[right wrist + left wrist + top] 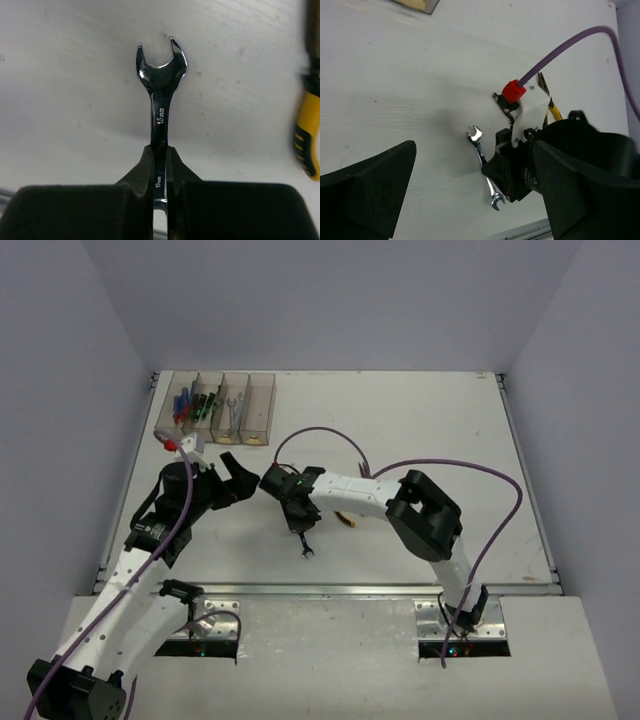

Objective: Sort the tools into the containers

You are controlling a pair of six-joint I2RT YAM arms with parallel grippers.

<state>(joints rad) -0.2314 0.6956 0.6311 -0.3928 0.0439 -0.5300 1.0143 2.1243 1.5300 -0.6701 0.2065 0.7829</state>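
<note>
Right wrist: tool [159, 151] tight on wrench [160, 100]

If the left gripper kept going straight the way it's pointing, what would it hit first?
Most likely the right gripper, shut on the silver wrench, directly ahead of the open left gripper. Depth is unclear, so the table could come first.

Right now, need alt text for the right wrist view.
The right gripper is shut on the shank of a silver open-end wrench stamped 15mm, its open head pointing away over the white table. A yellow-and-black pliers handle shows blurred at the right edge.
</note>
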